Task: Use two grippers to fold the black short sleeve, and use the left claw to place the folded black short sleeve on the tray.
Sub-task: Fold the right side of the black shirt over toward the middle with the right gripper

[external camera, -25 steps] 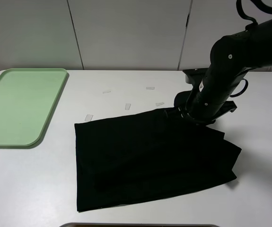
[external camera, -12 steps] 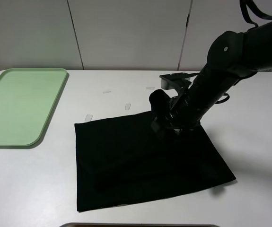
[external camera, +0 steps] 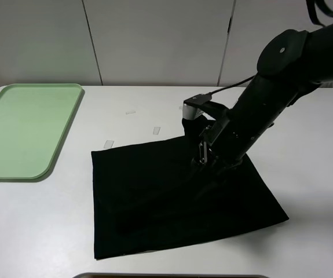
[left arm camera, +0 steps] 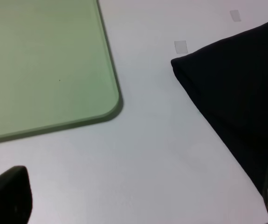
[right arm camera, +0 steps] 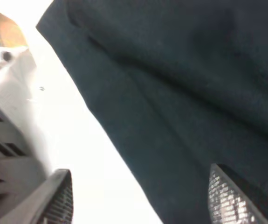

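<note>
Swinging inward, right gripper (right arm camera: pixel 143 198) is hovering released, black short sleeve (external camera: pixel 172 197) lying flat and folded beneath it; left claw (left arm camera: pixel 140 199) is gaping empty.

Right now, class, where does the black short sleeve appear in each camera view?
Exterior high: black short sleeve lies mid-table, right of the tray.
Left wrist: black short sleeve corner, apart from the tray's rounded corner.
Right wrist: black short sleeve fills most of the picture.
Shared landmark: white table.

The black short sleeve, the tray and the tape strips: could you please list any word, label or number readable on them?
No text is readable in any view. The black short sleeve is plain, the tray bears no marking, and the tape strips look blank.
</note>
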Available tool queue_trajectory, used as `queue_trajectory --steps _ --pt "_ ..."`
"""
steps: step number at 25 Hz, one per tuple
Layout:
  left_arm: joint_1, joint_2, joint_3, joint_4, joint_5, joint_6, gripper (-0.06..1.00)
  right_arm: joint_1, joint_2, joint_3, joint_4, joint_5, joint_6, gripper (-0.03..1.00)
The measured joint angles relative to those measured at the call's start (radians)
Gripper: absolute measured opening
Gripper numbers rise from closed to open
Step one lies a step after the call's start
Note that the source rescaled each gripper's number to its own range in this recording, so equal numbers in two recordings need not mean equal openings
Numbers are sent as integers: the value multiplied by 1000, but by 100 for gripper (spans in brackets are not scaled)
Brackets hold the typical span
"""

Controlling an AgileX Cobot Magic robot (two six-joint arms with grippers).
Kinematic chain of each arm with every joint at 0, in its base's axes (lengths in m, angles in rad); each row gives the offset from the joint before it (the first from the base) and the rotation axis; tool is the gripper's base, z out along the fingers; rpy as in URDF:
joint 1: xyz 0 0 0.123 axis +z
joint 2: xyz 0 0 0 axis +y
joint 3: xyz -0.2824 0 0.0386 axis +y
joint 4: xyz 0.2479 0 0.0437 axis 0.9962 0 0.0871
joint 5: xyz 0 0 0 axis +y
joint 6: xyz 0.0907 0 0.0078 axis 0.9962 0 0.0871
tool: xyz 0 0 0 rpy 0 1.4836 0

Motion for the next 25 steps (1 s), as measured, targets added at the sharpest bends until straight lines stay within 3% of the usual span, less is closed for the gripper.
queue_trajectory --steps 3,8,12,13,17,20,25 --pt "0 0 0 0 0 0 100 0 -52 0 -120 -43 84 68" --pt "0 0 0 0 0 0 100 -4 -135 0 -434 -92 343 68" --pt "0 0 0 0 0 0 100 -51 -142 2 -631 -169 591 80" --pt "0 0 0 0 0 0 100 -51 -142 2 -631 -169 591 80" --pt "0 0 0 0 0 0 100 -116 -142 45 -764 -334 804 89" --pt "0 0 0 0 0 0 100 -150 -126 111 -797 -414 880 90" --pt "0 0 0 0 0 0 100 -153 -42 179 -794 -451 974 98"
